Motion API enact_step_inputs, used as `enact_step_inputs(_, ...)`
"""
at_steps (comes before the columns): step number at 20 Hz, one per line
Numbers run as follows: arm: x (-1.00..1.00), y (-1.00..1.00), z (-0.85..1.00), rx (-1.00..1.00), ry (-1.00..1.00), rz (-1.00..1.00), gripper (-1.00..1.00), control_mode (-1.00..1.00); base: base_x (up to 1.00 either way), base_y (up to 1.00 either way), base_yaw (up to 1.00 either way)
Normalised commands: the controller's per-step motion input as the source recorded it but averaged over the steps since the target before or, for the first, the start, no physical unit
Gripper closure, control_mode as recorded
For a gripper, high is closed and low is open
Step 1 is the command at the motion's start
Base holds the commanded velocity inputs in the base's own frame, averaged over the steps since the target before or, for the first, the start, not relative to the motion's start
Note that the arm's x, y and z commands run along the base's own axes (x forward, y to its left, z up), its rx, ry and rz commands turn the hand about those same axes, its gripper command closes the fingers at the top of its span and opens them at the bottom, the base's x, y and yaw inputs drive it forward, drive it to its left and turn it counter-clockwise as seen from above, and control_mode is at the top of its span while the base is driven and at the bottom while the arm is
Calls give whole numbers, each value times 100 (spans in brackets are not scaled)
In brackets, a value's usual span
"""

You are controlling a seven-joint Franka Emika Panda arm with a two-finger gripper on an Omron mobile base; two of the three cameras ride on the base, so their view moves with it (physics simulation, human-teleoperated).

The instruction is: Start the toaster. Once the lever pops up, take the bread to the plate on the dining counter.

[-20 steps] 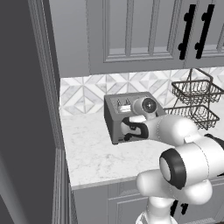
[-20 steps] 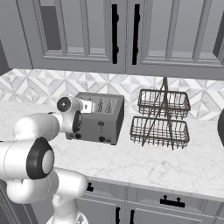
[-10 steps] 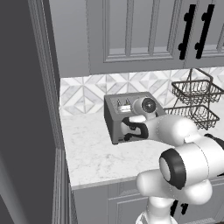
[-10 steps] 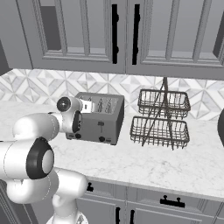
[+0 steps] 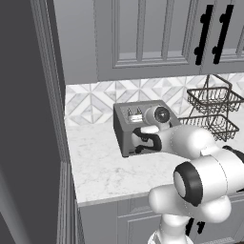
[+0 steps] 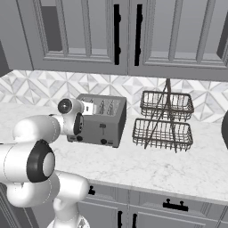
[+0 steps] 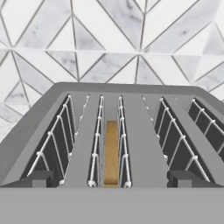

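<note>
Hand view: bread [image 7: 111,153] sits sunk in a slot of the toaster [image 7: 39,131], directly ahead between the fingertips [image 7: 38,179]. Hand [image 7: 111,179] spread wide, empty, touching nothing.

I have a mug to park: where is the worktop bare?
Bare marble in front of the toaster and the wire baskets, along the worktop front edge. Crowded at the toaster, where the arm reaches in.

Grey toaster [image 6: 100,121], golden-brown bread [image 7: 111,151], white grey-veined marble worktop [image 6: 147,162], grey-and-white triangle-patterned backsplash [image 7: 109,41]
</note>
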Motion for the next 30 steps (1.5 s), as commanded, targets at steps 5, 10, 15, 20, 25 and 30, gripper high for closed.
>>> enact_step_inputs(5, 0, 0, 0, 0, 0, 0, -100, -100, 0, 0, 0)
enact_step_inputs(10, 0, 0, 0, 0, 0, 0, -100, -100, 0, 0, 0)
enact_step_inputs(15, 0, 0, 0, 0, 0, 0, -100, -100, 0, 0, 0)
enact_step_inputs(20, 0, 0, 0, 0, 0, 0, -100, -100, 0, 0, 0)
enact_step_inputs(25, 0, 0, 0, 0, 0, 0, -100, -100, 0, 0, 0)
enact_step_inputs(30, 0, 0, 0, 0, 0, 0, -100, -100, 0, 0, 0)
